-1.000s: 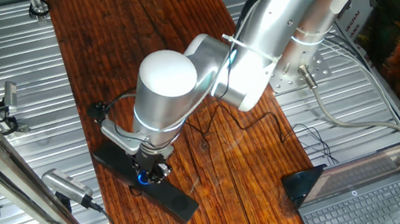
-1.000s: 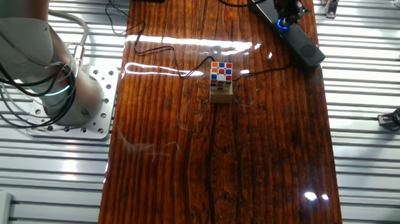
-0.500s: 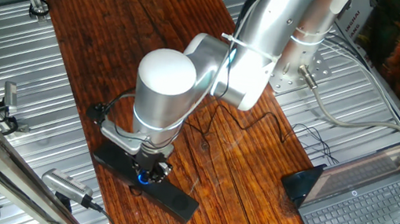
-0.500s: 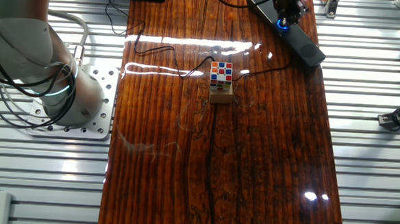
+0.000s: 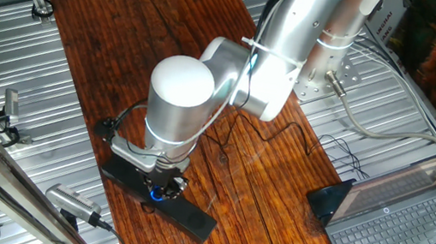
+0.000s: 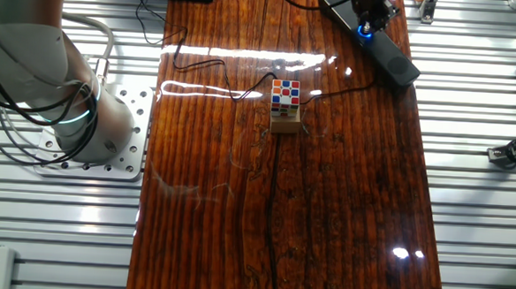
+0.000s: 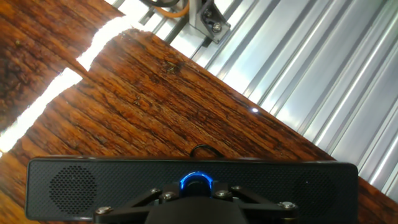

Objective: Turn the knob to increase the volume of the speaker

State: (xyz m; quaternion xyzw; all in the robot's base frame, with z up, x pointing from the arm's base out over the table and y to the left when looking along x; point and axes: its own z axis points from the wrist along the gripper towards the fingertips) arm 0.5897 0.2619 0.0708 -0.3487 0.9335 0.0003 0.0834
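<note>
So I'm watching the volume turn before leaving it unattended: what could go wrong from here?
1. The end effector sits right over the knob, and its fingertips are hidden, so grip can't be confirmed; it might slip instead of turning.
2. The speaker lies loose near the table edge; twisting could swivel or push it.
3. A thin cable trails beside the arm and could snag.

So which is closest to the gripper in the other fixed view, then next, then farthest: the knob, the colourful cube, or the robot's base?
1. Knob: right at the gripper, far end of the table.
2. Cube: mid-table.
3. Base: off the table's left edge.
</note>
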